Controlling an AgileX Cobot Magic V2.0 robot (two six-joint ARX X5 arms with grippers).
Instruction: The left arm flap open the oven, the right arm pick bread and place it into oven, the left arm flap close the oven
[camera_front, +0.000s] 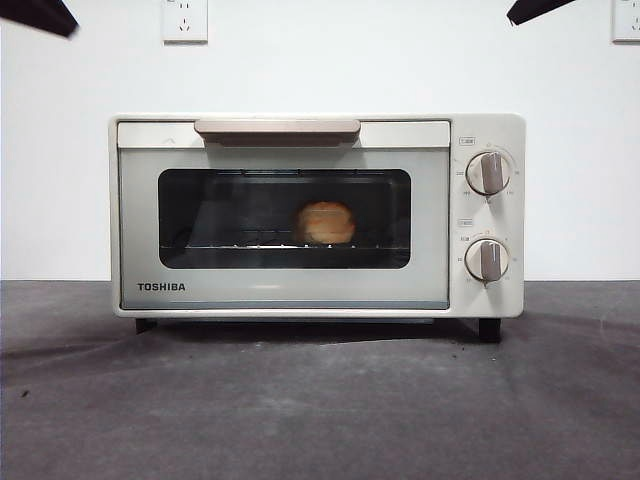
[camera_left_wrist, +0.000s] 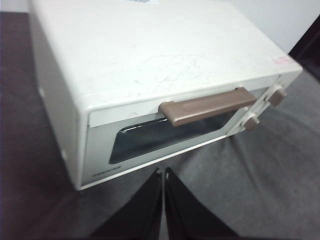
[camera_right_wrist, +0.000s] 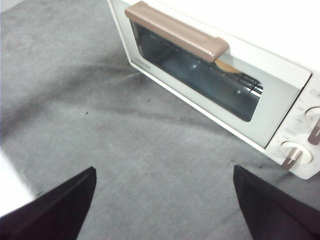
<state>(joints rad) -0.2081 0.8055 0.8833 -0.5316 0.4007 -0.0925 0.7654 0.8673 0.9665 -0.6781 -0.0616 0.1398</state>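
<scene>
Bread (camera_front: 326, 222) inside the oven (camera_front: 300, 290), resting on the wire rack (camera_front: 230, 243) behind the dark glass window, right of the window's middle. Oven door shut, beige-brown handle (camera_front: 277, 128) along its top, two knobs (camera_front: 487, 172) at the right. Oven standing toward the back edge of the grey counter (camera_front: 320, 400). Left end effector (camera_left_wrist: 163, 176) raised off the counter before the door, jaws together, empty. Right end effector (camera_right_wrist: 165, 177) also lifted clear, jaws wide apart, holding nothing
</scene>
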